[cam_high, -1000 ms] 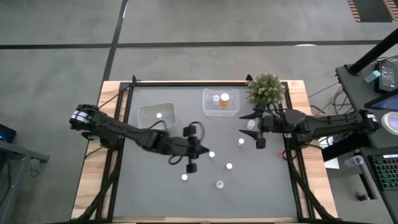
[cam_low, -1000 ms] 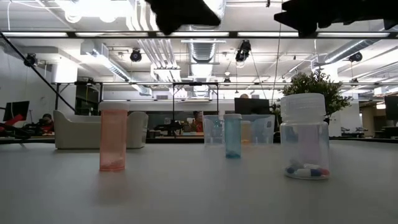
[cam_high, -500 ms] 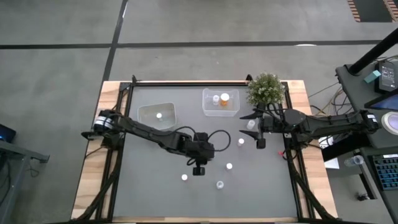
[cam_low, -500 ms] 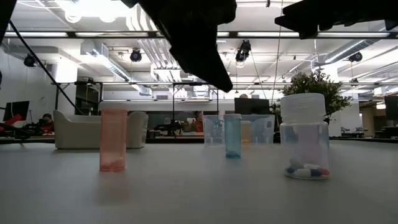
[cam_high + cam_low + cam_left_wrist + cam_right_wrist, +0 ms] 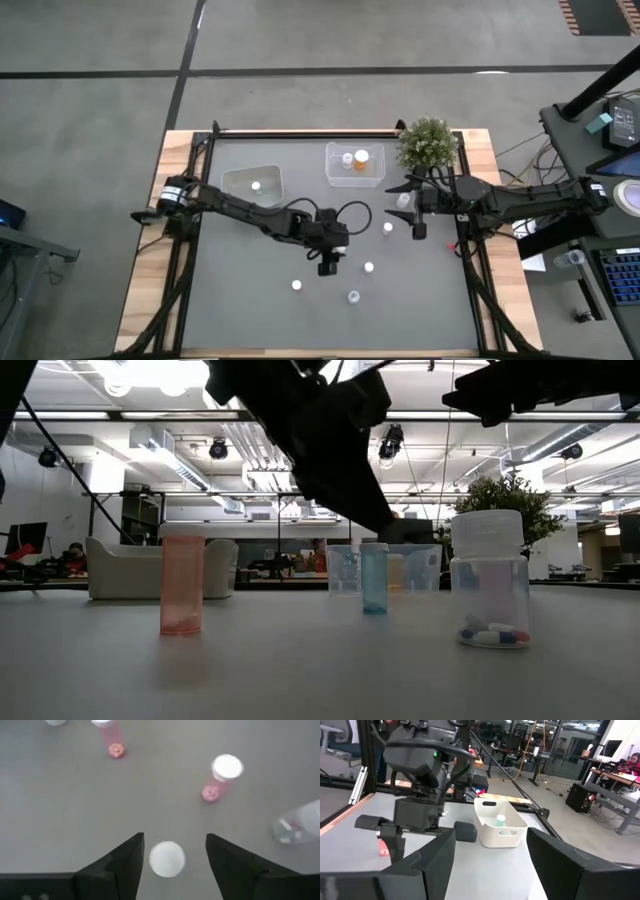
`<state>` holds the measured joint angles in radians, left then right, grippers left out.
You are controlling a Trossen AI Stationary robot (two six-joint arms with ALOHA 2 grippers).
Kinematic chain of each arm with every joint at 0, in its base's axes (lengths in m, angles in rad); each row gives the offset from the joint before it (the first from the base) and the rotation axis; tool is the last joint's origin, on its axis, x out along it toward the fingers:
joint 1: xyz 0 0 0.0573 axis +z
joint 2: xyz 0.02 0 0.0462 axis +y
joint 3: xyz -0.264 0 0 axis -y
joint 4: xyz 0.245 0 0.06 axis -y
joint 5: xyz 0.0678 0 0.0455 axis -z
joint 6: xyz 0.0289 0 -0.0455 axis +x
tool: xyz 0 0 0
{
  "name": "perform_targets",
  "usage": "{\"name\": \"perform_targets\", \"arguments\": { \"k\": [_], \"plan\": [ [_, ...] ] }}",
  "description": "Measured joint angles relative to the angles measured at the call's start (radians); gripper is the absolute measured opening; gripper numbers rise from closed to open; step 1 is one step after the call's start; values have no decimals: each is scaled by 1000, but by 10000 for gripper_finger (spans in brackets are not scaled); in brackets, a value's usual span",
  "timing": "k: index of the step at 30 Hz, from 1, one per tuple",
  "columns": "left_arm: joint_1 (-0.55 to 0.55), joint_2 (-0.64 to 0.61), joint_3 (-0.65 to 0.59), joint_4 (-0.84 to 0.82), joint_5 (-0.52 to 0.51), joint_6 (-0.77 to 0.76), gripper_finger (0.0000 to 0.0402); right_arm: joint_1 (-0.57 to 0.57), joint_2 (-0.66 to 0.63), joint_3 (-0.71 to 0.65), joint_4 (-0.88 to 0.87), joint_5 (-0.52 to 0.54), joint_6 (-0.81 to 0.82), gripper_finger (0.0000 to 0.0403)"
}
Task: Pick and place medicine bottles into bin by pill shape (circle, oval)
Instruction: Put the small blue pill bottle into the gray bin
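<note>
progress: partly done | left bin [image 5: 251, 184] holds one bottle, right bin [image 5: 354, 165] two | about five bottles loose on table [image 5: 250, 300] | left tool [image 5: 331, 259] spread wide over a white-capped bottle [image 5: 167, 859] mid-table (not gripped yet) | right tool [image 5: 414, 208] waits near plant [image 5: 428, 142], fingers apart, empty

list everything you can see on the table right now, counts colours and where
loose medicine bottles: about four showing, white caps, mid table; one more sits between the left gripper's fingers in the left wrist view
left tub: one, white, back left, one white-capped bottle inside
right tub: one, clear, back centre, two bottles, one orange
potted plant: one, green, back right corner
left gripper: open, over mid table
right gripper: open, right side by the plant
</note>
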<state>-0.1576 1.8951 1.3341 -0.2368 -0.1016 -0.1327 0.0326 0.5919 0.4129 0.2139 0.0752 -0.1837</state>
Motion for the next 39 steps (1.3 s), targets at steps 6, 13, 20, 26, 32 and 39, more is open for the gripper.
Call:
{"name": "perform_targets", "arguments": {
  "k": [6, 13, 20, 26, 32, 39],
  "plan": [
    [7, 33, -10, 26, 30, -17, 198, 0, 0, 0, 1, 4, -1, 237],
    [8, 55, -14, 45, 57, -18, 190, 0, 1, 0, 0, 4, -11, 237],
    [14, 56, -15, 38, 55, -19, 124, 0, 1, 0, 0, 4, -11, 237],
    [14, 56, -15, 40, 47, -18, 93, 0, 1, 0, 0, 4, -11, 237],
    [10, 23, -16, 57, -13, 61, 93, 0, 1, 0, 0, 4, -11, 237],
    [4, -92, -16, 121, -83, 188, 98, 0, 1, -1, 0, 4, -11, 237]
  ]
}}
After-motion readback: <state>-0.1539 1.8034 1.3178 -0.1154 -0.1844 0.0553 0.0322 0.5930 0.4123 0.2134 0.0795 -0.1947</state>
